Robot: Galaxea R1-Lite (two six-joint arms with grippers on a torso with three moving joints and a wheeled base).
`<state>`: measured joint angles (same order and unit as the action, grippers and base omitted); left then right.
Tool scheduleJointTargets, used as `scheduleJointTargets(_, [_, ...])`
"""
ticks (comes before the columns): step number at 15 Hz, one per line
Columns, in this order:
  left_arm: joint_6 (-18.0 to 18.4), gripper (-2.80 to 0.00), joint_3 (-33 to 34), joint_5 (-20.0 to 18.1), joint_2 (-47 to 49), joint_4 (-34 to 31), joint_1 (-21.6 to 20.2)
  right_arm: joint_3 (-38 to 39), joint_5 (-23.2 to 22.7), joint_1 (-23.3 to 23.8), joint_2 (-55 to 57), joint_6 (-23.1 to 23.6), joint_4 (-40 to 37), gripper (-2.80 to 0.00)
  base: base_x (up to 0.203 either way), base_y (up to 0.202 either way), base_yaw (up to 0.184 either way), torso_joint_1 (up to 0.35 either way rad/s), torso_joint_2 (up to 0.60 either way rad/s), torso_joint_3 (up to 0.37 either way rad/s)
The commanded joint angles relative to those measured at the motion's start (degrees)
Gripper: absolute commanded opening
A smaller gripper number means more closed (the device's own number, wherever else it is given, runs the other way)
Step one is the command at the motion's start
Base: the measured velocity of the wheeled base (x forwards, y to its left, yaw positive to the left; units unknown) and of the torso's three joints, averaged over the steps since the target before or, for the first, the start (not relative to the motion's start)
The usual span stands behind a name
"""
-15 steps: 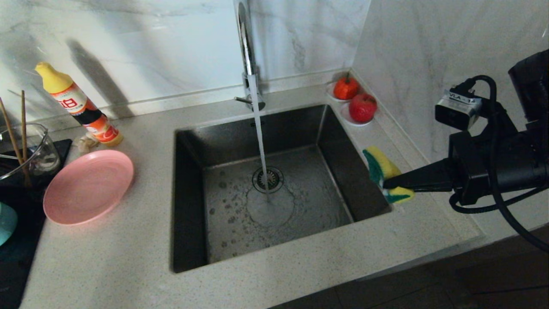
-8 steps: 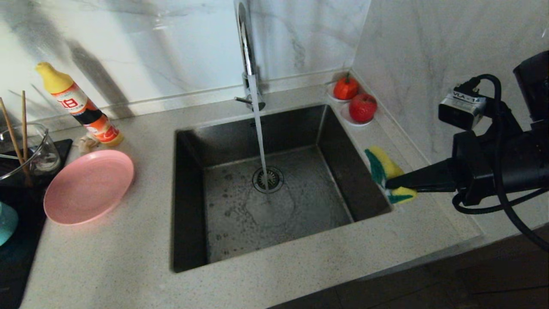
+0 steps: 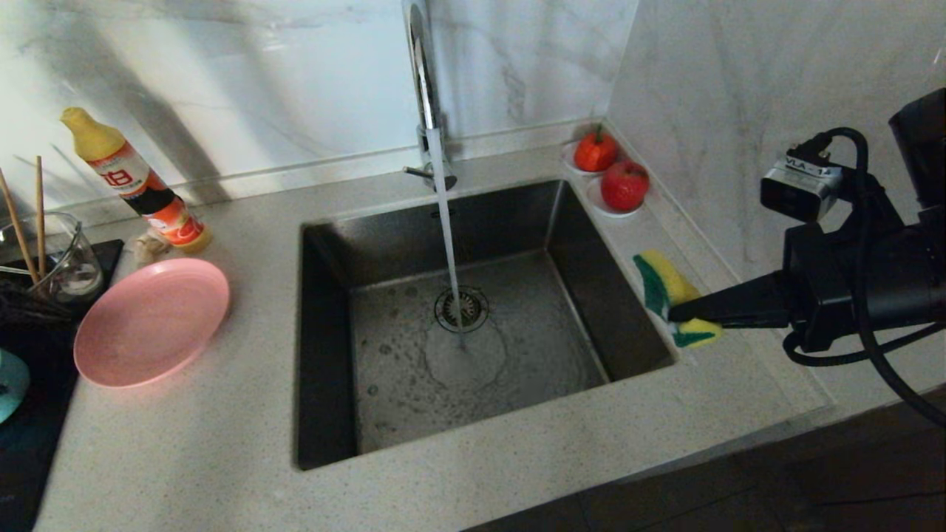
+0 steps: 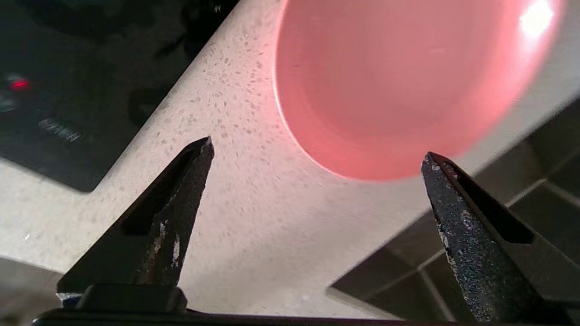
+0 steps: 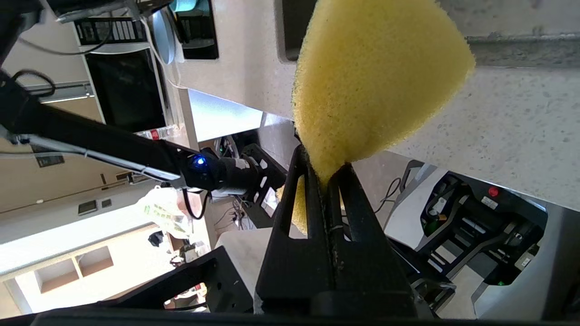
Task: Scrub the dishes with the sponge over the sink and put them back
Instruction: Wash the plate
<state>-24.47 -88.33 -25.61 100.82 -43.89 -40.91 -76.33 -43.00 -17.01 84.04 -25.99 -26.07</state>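
A: What is the biggest thing here?

B: The pale speckled stone counter (image 3: 222, 443), running from left to right; sunk into its middle is the deep square dark steel sink (image 3: 473, 325), round drain strainer (image 3: 462, 308) at its centre; the tall chrome tap (image 3: 425, 89) stands at the far edge, and a stream of water (image 3: 449, 251) falls from it onto the drain.

A: And the dishes?

B: The wide shallow round pink plate (image 3: 151, 321) lies on the counter left of the sink, well apart from it; only a sliver of the teal-blue round bowl (image 3: 11, 384) shows, at the far left edge on a black surface (image 3: 29, 443).

A: Where is the sponge?

B: The small rectangular yellow and green sponge (image 3: 669, 295) is at the right rim of the sink, pinched on edge in the right gripper (image 3: 676, 314); its two black fingers are pressed right together on it, squashing the yellow foam (image 5: 376, 81); the arm reaches in from the right.

A: The left claw?

B: The left gripper (image 4: 317, 149) hangs over the counter just by the near edge of the pink plate (image 4: 408, 81); its fingers (image 4: 181, 194) stand wide apart with nothing between them.

A: Anything else?

B: A yellow-capped orange bottle (image 3: 137, 181) leans behind the plate; a clear glass cup (image 3: 66, 258) with wooden chopsticks (image 3: 38, 214) sits to its left; two red fruits (image 3: 624, 185) on small white saucers rest in the far right corner.
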Motion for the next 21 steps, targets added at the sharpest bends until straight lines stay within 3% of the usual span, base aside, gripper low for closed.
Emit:
scheduleJointTargets(1, [0.2,0.00,-0.2,-0.1,4.7,0.0,0.8,0.1,-0.2,0.2,0.5,-0.1,0.0,-2.80,0.000,0.000,0.000,0.000,0.00,0.000])
scheduleJointTargets(12, [-1.2,0.00,-2.7,0.1,11.8,5.4,3.4,0.6,-0.2,1.5,0.9,0.0,-0.1,-2.80,0.000,0.000,0.000,0.000,0.00,0.000])
scheduleJointTargets(16, [-5.4,0.00,-2.5,0.0,12.7,11.6,3.6,1.0,-0.2,2.3,0.9,0.0,0.0,-2.80,0.000,0.000,0.000,0.000,0.00,0.000])
scheduleJointTargets(21, [-6.2,0.00,-3.1,-0.3,14.1,12.0,3.9,1.4,-0.2,2.6,0.9,0.9,0.0,-2.80,0.000,0.000,0.000,0.000,0.00,0.000])
